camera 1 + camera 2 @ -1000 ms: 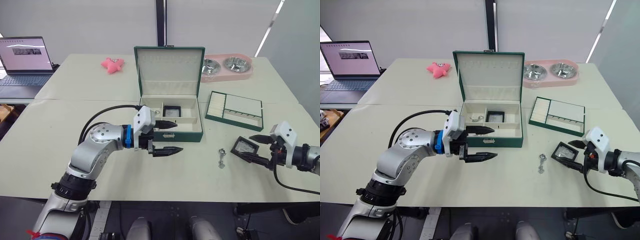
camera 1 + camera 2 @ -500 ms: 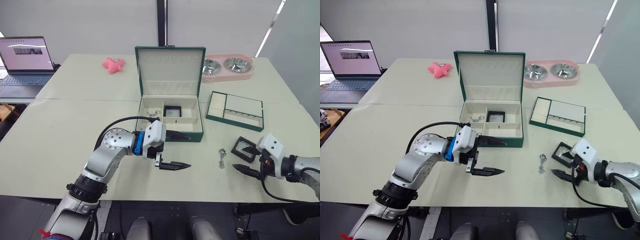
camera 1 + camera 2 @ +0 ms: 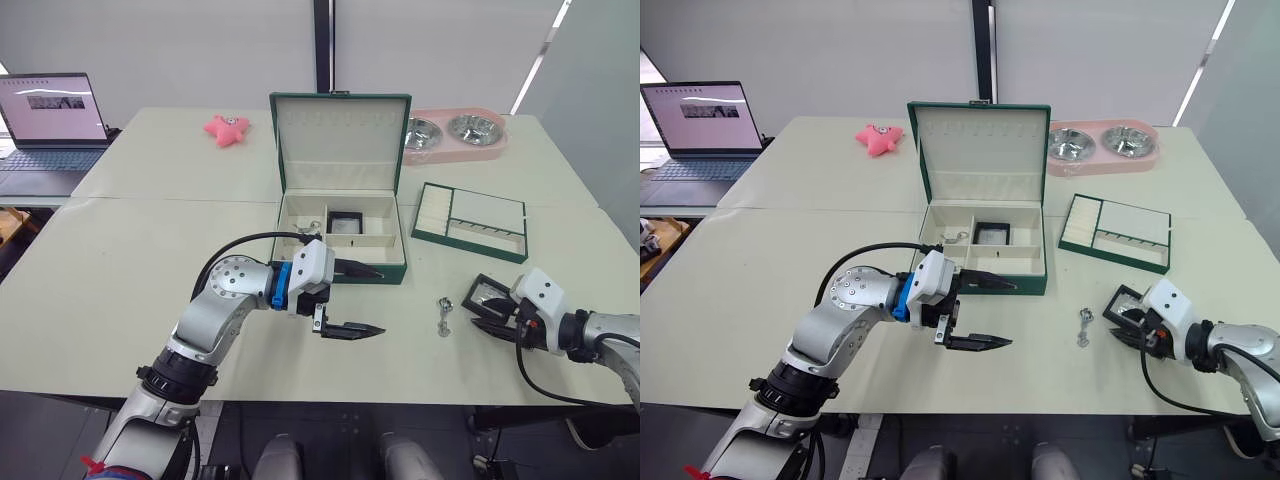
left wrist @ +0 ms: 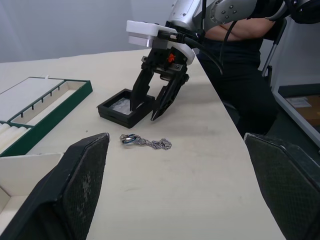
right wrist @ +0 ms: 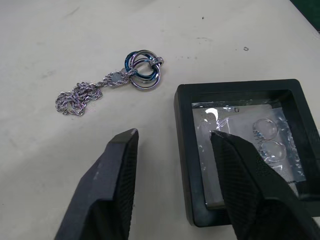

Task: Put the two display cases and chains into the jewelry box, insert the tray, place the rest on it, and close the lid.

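Observation:
The green jewelry box stands open at the table's middle, lid upright, with one black display case and a chain inside. A second black display case with rings under film lies to the right of the box. My right gripper straddles this case's near wall, one finger over the film, the other finger outside, jaws half closed with a gap. A silver chain lies just left of it. My left gripper hovers open and empty in front of the box. The green tray lies right of the box.
A pink double bowl sits at the back right, a pink plush toy at the back left, a laptop on the far left. The table's front edge runs close below both grippers.
My right gripper has come in over the display case's near wall and its fingers have narrowed. My left arm swung right a second ago and has since held still, wide open.

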